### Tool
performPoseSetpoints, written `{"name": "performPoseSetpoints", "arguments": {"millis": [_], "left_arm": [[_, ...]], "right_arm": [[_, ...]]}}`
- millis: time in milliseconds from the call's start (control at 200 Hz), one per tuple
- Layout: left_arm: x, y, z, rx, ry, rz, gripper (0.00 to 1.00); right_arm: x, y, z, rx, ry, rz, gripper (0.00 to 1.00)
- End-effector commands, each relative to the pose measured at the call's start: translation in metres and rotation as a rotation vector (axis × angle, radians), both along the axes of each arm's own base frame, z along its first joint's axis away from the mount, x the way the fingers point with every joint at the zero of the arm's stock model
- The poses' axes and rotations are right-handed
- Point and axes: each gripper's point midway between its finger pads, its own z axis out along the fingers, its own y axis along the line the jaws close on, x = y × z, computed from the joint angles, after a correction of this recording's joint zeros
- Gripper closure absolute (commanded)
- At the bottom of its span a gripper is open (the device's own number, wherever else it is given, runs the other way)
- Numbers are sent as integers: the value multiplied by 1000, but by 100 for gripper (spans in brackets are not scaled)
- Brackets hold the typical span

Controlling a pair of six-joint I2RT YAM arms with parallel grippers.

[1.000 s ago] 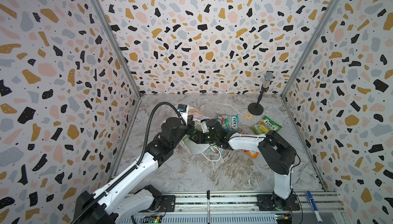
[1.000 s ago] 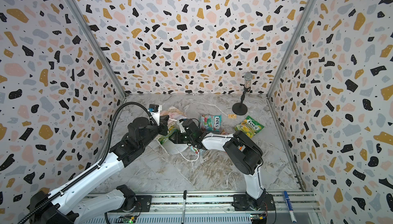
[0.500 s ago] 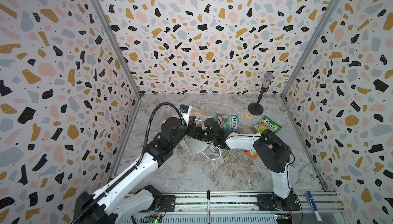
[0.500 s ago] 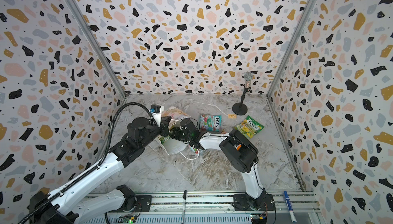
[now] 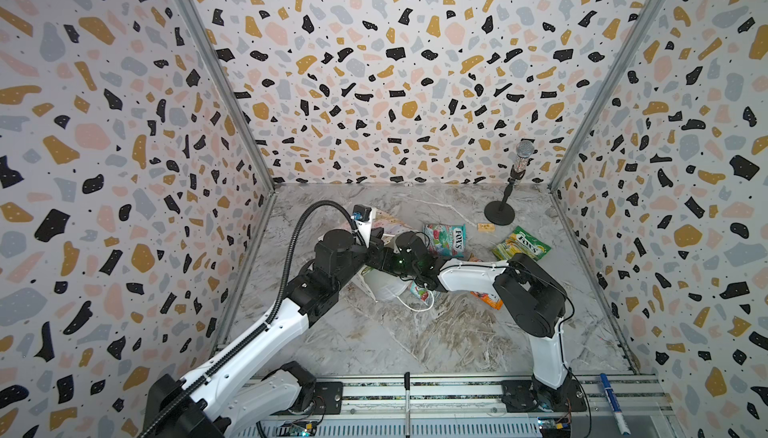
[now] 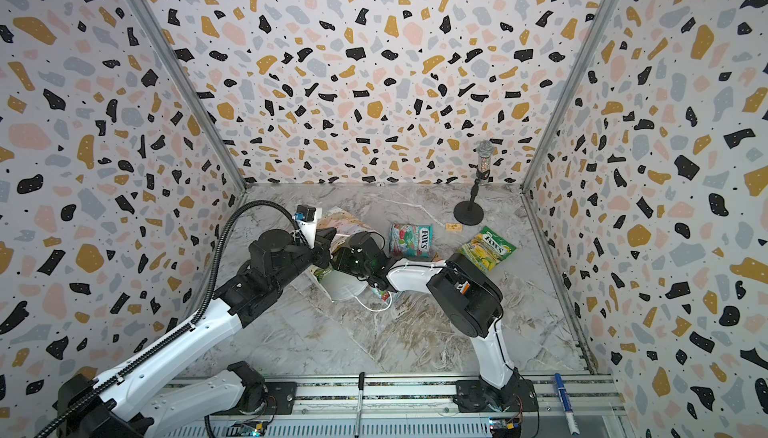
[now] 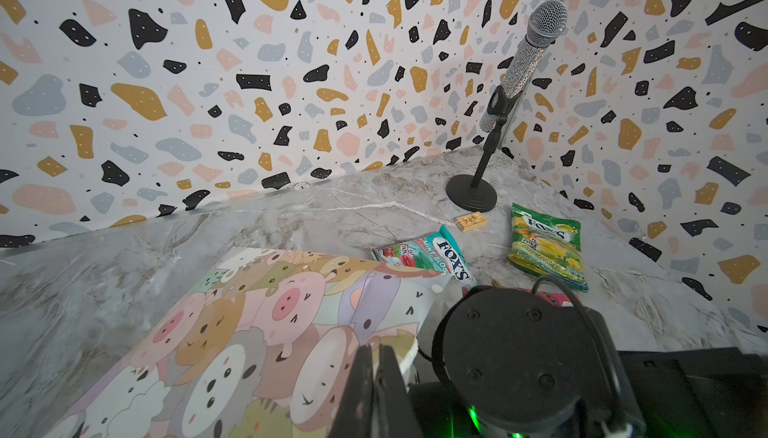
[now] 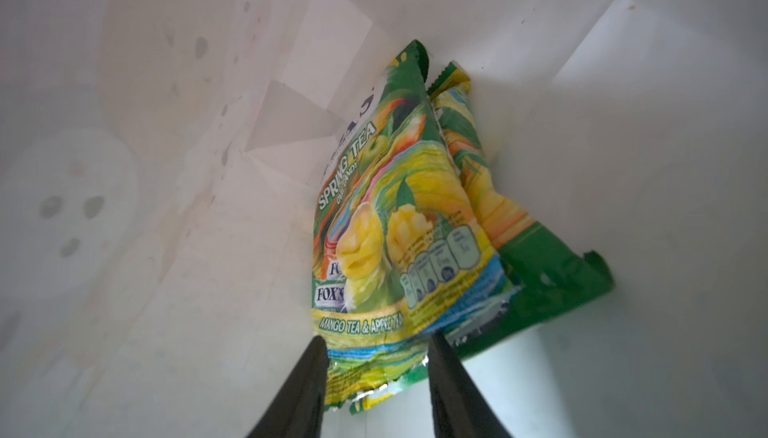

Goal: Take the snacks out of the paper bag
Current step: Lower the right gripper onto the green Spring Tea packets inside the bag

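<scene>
Lying inside paper bag: two snacks

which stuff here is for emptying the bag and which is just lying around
Job: white paper gift bag; teal-red plastic packet; green-yellow plastic packet; orange packet; green-yellow packet inside bag.
Lying about: silver microphone on black stand; small tan box; blue marker pen.

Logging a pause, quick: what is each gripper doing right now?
Left gripper: shut on the colourful side of the white paper gift bag.
Right gripper: open, astride a glossy green-yellow plastic candy packet inside the bag.
</scene>
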Motion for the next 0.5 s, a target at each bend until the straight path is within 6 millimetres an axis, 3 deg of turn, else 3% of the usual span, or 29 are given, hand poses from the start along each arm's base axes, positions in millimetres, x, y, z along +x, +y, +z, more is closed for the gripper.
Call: {"name": "performPoseSetpoints", "arguments": {"millis": [0, 305, 496], "left_arm": [[-2, 1, 17, -21, -59, 1, 100], [-2, 1, 16, -19, -57, 2, 100], [-3, 0, 16, -17, -53, -7, 100]], "right_arm": [[11, -6, 14, -10, -20, -69, 53], [11, -9, 21, -11, -39, -90, 46], [13, 0, 20, 10, -32, -69, 54]]}}
